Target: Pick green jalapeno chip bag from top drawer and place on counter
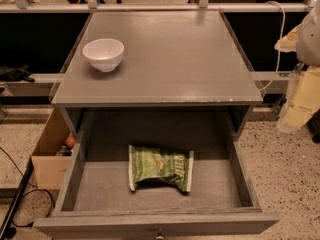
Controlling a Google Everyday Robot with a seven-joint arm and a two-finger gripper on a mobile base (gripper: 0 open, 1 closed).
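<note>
Grey counter [165,59] seen from above, white bowl [103,54] near its left edge. Below it, drawer [100,189] pulled open; green chip bag [160,166] lying flat and crumpled near middle of drawer floor. Gripper [301,101] (pale, blurred) at right edge, beside counter, well apart from bag. Cardboard box [50,154] on floor at left.

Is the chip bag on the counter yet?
No, the chip bag lies in the open drawer; the gripper is at the right edge of the view.

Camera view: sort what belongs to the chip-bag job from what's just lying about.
Job: chip bag, lying in the open drawer; counter; gripper, at the right edge of the view.
Lying about: bowl on the counter; cardboard box left of the drawer.
</note>
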